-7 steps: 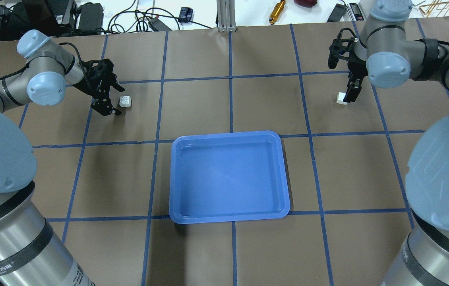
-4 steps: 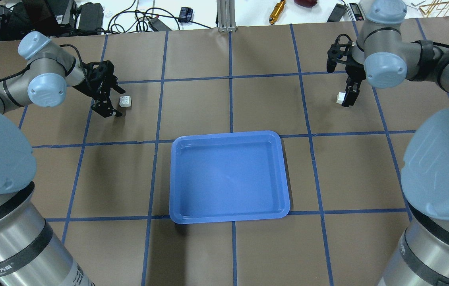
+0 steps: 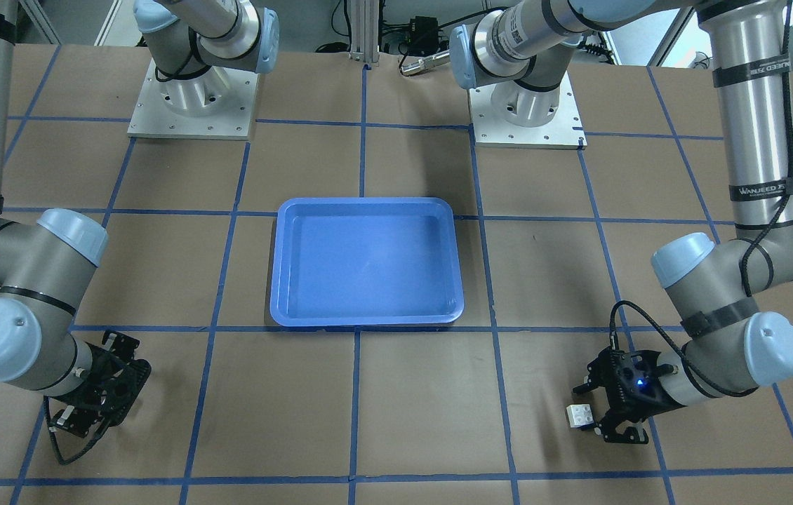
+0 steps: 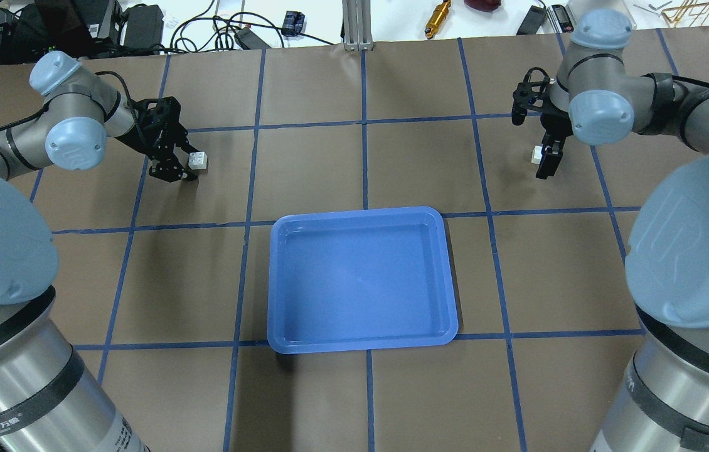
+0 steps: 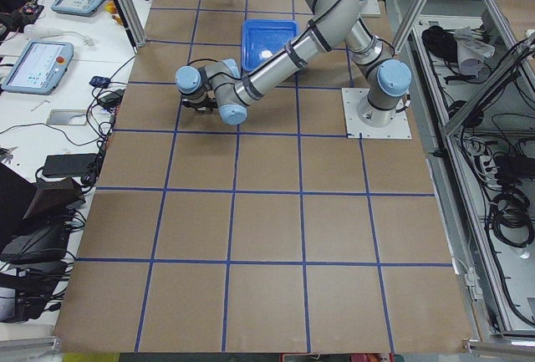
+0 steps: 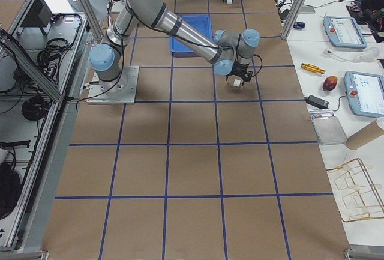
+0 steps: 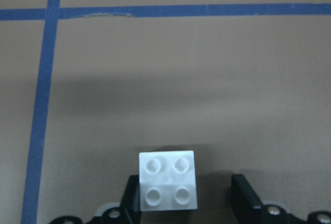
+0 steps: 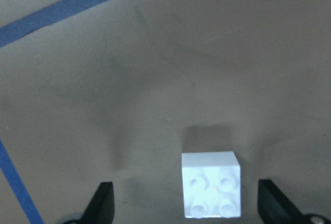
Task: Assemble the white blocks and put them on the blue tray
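Observation:
One white block [image 4: 198,161] lies on the table at the far left, studs up. My left gripper [image 4: 184,161] is open and low at it; in the left wrist view the block [image 7: 168,180] sits between the fingertips, close against one finger [image 7: 132,198]. The other white block [image 4: 538,154] lies at the far right. My right gripper [image 4: 543,158] is open around it; in the right wrist view the block [image 8: 211,184] sits between the fingers, nearer one finger [image 8: 274,203]. The blue tray [image 4: 361,282] lies empty in the middle.
The table is brown paper with a blue tape grid. Cables, tools and boxes lie past the far edge [image 4: 235,25]. The two arm bases [image 3: 189,105] stand behind the tray in the front-facing view.
Both grippers have closed in on their blocks. The left one slid toward its block; the right one moved down toward the table and now straddles its block. The blocks have not moved.

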`<state>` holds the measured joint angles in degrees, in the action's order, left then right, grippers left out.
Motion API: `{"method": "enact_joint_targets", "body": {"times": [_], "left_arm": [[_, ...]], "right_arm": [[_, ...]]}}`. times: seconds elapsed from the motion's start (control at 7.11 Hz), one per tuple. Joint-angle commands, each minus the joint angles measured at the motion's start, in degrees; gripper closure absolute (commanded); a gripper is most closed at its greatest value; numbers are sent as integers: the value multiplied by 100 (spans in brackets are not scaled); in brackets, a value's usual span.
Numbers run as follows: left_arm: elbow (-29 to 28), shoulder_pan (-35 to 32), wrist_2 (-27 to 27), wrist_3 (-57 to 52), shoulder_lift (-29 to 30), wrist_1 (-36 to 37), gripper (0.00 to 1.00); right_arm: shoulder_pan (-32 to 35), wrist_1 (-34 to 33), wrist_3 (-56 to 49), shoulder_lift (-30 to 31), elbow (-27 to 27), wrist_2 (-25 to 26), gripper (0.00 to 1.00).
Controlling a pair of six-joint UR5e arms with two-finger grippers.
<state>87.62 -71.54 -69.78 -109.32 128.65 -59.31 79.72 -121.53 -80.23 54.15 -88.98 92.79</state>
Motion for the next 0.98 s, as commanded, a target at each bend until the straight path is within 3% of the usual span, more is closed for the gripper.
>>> {"method": "enact_joint_targets", "body": {"times": [0.0, 0.14, 0.28, 0.56, 0.84], "left_arm": [[0, 0, -1, -10, 11, 8, 67], [-8, 0, 8, -10, -6, 16, 87], [-9, 0, 17, -19, -32, 16, 100], [-17, -18, 52, 60, -208, -19, 100], [61, -96, 454, 209, -471, -150, 100]], "right_arm": [[0, 15, -1, -28, 3, 72, 77], [0, 33, -1, -2, 3, 90, 100], [0, 155, -36, 7, 20, 125, 100], [53, 356, -115, 60, 221, 81, 100], [210, 638, -116, 287, 363, 11, 100]]}}
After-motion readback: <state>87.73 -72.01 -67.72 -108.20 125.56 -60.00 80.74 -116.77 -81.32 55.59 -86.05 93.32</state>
